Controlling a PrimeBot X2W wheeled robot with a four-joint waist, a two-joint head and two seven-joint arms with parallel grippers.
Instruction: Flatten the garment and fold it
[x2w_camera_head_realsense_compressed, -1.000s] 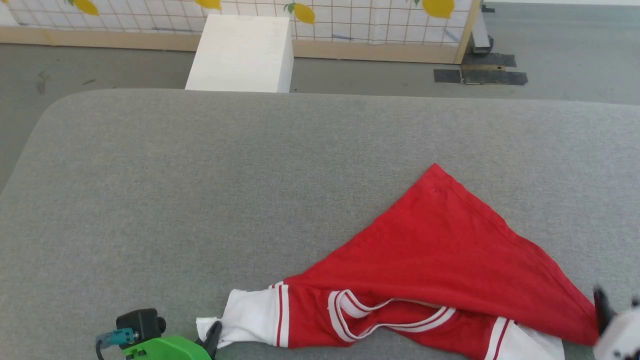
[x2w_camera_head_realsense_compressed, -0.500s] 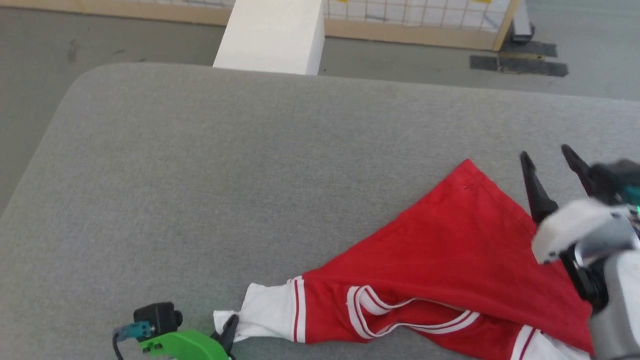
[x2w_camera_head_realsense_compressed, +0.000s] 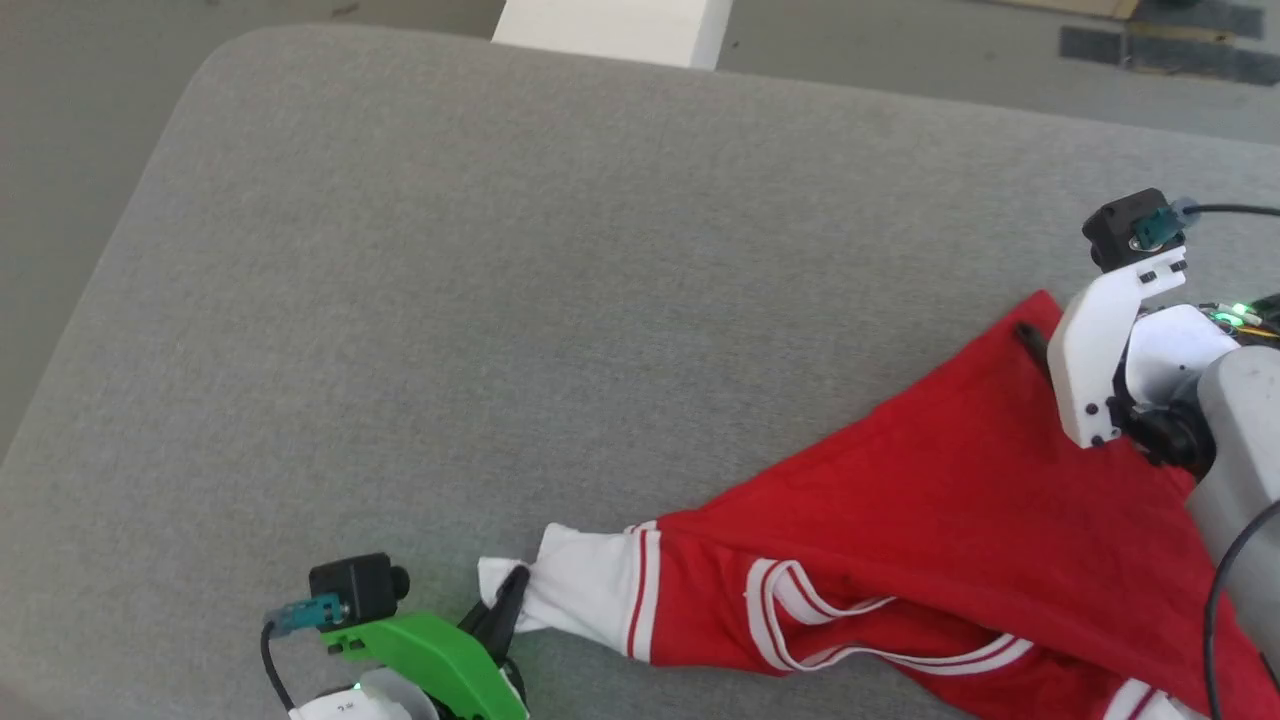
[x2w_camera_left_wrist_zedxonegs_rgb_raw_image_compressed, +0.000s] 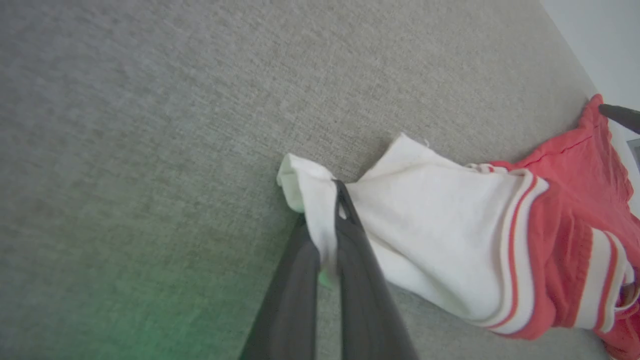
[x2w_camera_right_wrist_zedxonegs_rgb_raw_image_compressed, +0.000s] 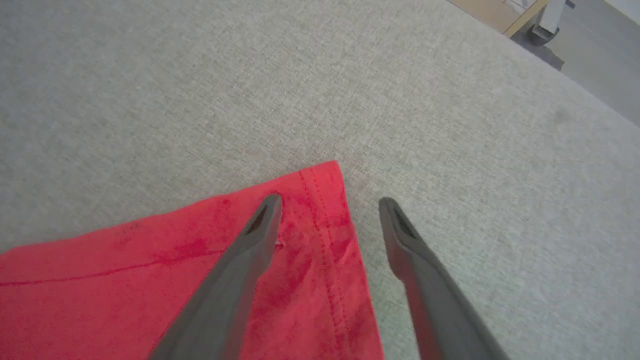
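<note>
Right wrist view: flattening; my right gripper (x2w_camera_right_wrist_zedxonegs_rgb_raw_image_compressed: 330, 202) gapes empty over the garment (x2w_camera_right_wrist_zedxonegs_rgb_raw_image_compressed: 100, 285) corner, left gripper (x2w_camera_left_wrist_zedxonegs_rgb_raw_image_compressed: 340, 187) pinching its sleeve (x2w_camera_left_wrist_zedxonegs_rgb_raw_image_compressed: 440, 240); next, I close.

Bright even daylight, soft shadows, green glow, slight wrist-view blur

Items I log from the remote station:

1. Broad grey woven-fabric padded surface (x2w_camera_head_realsense_compressed: 480, 280), rounded at its far-left corner in the head feed.
2. White rectangular block (x2w_camera_head_realsense_compressed: 612, 22), just beyond the surface's far edge and cut off by the top of the head feed.
3. Smooth dull-grey floor (x2w_camera_head_realsense_compressed: 70, 130), to the left of the surface and beyond it.
4. Black tape strips (x2w_camera_head_realsense_compressed: 1165, 50), flat on the floor at far right.
5. Tan wooden frame rail (x2w_camera_right_wrist_zedxonegs_rgb_raw_image_compressed: 507, 12), with a pale grey metal foot (x2w_camera_right_wrist_zedxonegs_rgb_raw_image_compressed: 550, 17) beside it. Finer detail is too small for me to tell.
</note>
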